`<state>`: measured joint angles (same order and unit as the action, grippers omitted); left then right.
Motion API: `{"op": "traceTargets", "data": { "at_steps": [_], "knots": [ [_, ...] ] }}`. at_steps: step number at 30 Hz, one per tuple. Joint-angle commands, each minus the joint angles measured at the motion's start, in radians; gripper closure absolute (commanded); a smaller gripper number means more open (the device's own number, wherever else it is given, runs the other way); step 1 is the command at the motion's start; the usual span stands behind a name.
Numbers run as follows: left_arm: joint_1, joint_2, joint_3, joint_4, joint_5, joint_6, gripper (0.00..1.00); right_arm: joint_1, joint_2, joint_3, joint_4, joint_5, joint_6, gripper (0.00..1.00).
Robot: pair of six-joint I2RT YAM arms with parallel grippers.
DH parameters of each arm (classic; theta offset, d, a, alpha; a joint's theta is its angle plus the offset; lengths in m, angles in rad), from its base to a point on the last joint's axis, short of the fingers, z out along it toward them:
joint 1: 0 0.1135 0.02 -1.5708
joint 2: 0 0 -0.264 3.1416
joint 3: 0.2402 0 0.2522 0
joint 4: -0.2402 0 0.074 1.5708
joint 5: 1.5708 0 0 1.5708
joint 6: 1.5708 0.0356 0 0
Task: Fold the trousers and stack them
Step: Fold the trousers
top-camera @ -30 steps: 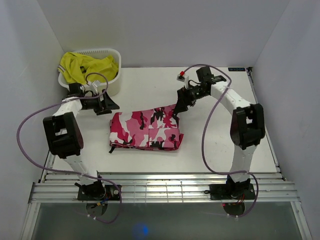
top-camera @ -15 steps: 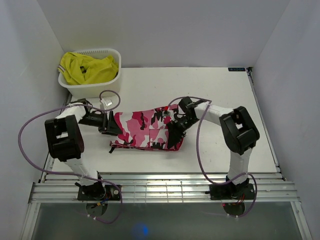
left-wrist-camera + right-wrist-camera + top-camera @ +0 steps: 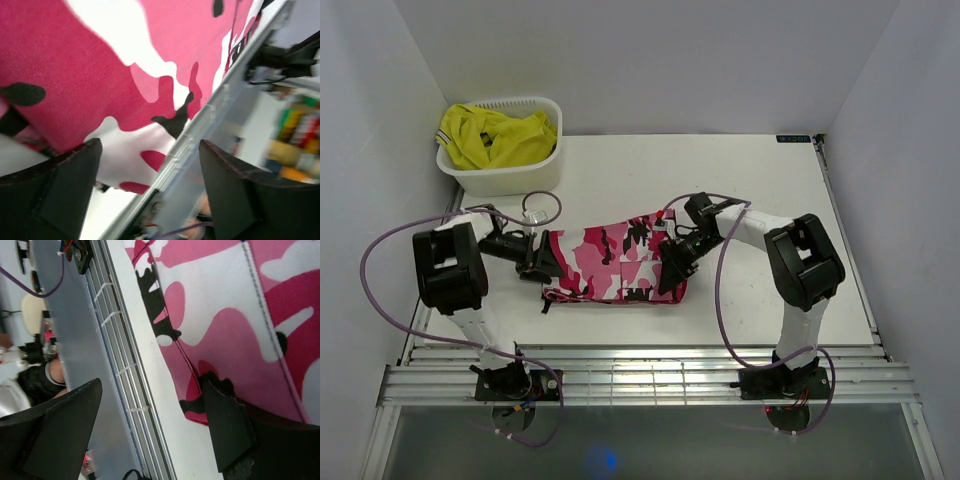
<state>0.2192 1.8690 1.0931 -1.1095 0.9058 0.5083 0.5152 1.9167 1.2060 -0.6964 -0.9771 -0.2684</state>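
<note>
The trousers (image 3: 615, 262), in pink, white, dark red and black camouflage, lie folded into a compact rectangle at the middle of the table. My left gripper (image 3: 542, 260) is low at their left end and open. In the left wrist view (image 3: 150, 195) the fabric (image 3: 100, 65) fills the upper left, and its edge reaches the left finger (image 3: 50, 195). My right gripper (image 3: 670, 266) is low at their right end and open. In the right wrist view (image 3: 150, 430) one finger (image 3: 232, 430) rests at the near right corner of the fabric (image 3: 240, 315).
A white basket (image 3: 510, 180) holding a yellow garment (image 3: 495, 135) with dark stripes at its left end stands at the back left. Metal rails (image 3: 640, 370) run along the table's near edge, close to the trousers in both wrist views. White walls enclose three sides.
Both arms have come forward and down from the back of the table to the two ends of the folded trousers. The trousers have hardly moved.
</note>
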Motion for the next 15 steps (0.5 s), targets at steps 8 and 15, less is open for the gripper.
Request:
{"op": "traceTargets", "data": {
  "at_steps": [8, 15],
  "knots": [
    [0.022, -0.436, 0.127, 0.314, 0.07, -0.276, 0.02, -0.053, -0.232, 0.268, 0.026, 0.256, -0.114, 0.1],
    [-0.007, -0.259, 0.116, 0.391, 0.275, -0.379, 0.26, -0.127, -0.035, 0.455, 0.149, 0.187, 0.075, 0.1]
  ]
}}
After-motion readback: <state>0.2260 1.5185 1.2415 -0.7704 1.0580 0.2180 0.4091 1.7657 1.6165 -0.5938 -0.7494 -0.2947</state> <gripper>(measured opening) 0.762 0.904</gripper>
